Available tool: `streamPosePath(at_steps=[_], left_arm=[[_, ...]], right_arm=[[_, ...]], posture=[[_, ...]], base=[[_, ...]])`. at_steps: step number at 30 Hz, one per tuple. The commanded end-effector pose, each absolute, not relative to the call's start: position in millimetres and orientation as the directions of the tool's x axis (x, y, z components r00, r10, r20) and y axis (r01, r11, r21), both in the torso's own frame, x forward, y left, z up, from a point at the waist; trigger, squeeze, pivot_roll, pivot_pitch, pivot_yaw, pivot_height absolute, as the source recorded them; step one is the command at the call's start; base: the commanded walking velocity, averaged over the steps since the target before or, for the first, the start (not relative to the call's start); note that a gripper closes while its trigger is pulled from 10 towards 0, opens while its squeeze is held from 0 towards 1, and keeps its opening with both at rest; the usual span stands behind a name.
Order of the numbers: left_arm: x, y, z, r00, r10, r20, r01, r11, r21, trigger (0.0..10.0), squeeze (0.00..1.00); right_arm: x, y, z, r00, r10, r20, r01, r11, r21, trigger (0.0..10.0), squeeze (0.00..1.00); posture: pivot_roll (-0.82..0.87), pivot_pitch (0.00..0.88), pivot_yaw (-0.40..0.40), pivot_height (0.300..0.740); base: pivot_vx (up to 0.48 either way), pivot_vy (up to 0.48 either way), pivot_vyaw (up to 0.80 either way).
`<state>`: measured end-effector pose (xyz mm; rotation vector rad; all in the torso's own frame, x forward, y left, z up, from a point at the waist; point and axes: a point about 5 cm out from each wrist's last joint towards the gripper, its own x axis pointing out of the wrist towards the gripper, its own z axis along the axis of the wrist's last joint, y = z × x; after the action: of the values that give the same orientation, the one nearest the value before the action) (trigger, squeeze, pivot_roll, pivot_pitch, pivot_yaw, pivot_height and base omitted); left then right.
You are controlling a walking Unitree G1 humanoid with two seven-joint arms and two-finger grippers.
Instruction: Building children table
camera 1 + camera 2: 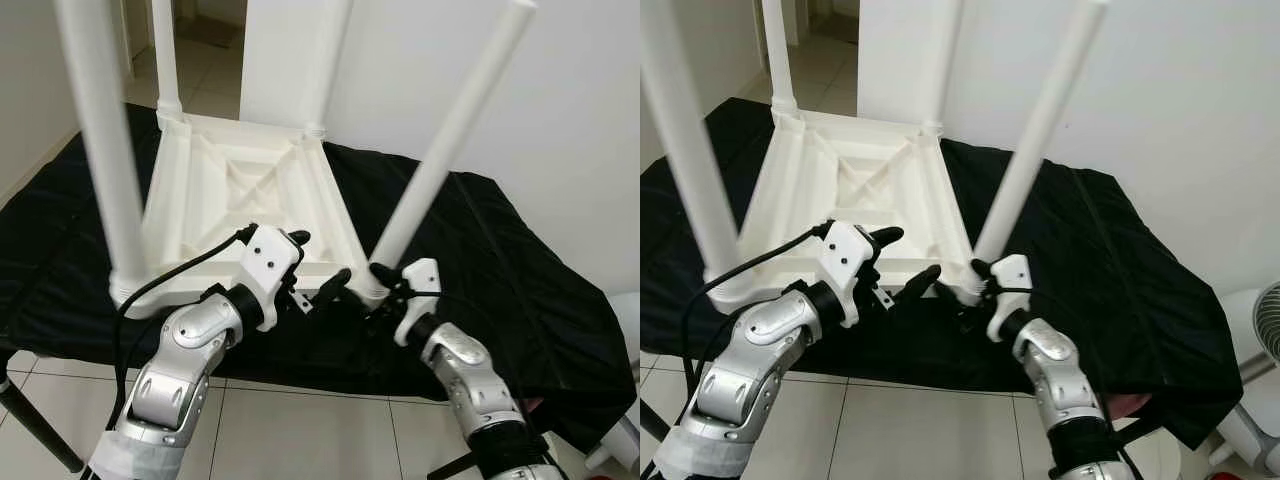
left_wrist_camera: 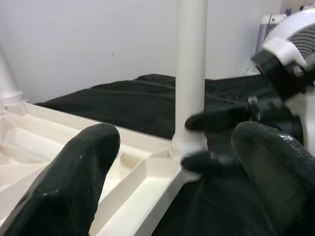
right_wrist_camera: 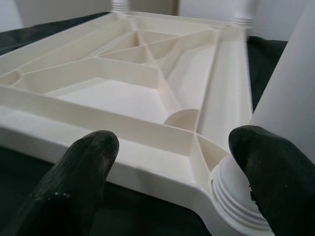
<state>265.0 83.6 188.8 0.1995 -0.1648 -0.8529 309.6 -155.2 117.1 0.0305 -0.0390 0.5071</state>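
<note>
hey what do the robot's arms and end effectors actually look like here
Both arms are jointed silver metal segments with rounded, shiny shells. Each wrist carries a white plastic housing over a black collar. The left end effector and right end effector each have two long, rounded black fingers. A black cable loops along the left arm, whose base is wrapped in white.

legs (image 1: 100, 140) tops cut off | right gripper (image 1: 385, 283) contact unclear | left-wrist foreground blurred
</note>
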Motion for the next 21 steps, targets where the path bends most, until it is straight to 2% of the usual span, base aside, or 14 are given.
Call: streamPosePath(at_steps=[1, 7, 10, 13, 16, 18, 21], left_arm=[[265.1, 81.8, 190.1, 0.698, -0.712, 0.077, 0.679, 0.692, 0.247, 10.0, 0.00], [262.6, 80.0, 187.7, 0.690, -0.720, 0.068, 0.690, 0.684, 0.236, 10.0, 0.00], [262.7, 78.4, 186.5, 0.685, -0.726, 0.062, 0.698, 0.678, 0.229, 10.0, 0.00], [262.5, 77.6, 186.2, 0.680, -0.731, 0.060, 0.703, 0.673, 0.229, 10.0, 0.00], [261.1, 75.7, 182.8, 0.664, -0.746, 0.037, 0.719, 0.652, 0.242, 10.0, 0.00], [261.1, 75.7, 182.8, 0.664, -0.746, 0.037, 0.719, 0.652, 0.242, 10.0, 0.00], [254.6, 73.5, 179.6, 0.638, -0.770, 0.021, 0.747, 0.625, 0.229, 10.0, 0.00]], right_arm=[[312.3, -174.9, 124.1, 0.912, 0.403, 0.070, -0.405, 0.914, 0.011, 10.0, 0.00], [302.8, -198.6, 122.2, 0.948, 0.306, 0.084, -0.308, 0.951, 0.012, 10.0, 0.00], [301.2, -219.1, 122.8, 0.978, 0.184, 0.102, -0.186, 0.982, 0.014, 10.0, 0.00], [301.2, -221.6, 122.8, 0.981, 0.168, 0.102, -0.170, 0.985, 0.015, 10.0, 0.00], [304.2, -234.5, 125.7, 0.991, 0.055, 0.119, -0.058, 0.998, 0.018, 10.0, 0.00], [304.2, -234.5, 125.7, 0.991, 0.055, 0.119, -0.058, 0.998, 0.018, 10.0, 0.00], [303.4, -213.9, 126.7, 0.979, 0.169, 0.117, -0.172, 0.985, 0.015, 10.0, 0.00]], posture=[[0.07, 0.000, -0.184, 0.740], [0.06, 0.000, -0.180, 0.740], [0.05, 0.000, -0.174, 0.740], [0.05, 0.000, -0.170, 0.740], [0.05, 0.000, -0.169, 0.740], [0.05, 0.000, -0.169, 0.740], [0.05, 0.000, -0.173, 0.740]], base=[[0.000, 0.000, 0.00], [0.000, 0.000, 0.00], [0.000, 0.000, 0.00], [0.000, 0.000, 0.00], [0.000, 0.000, 0.00], [0.000, 0.000, 0.00], [0.000, 0.000, 0.00]])
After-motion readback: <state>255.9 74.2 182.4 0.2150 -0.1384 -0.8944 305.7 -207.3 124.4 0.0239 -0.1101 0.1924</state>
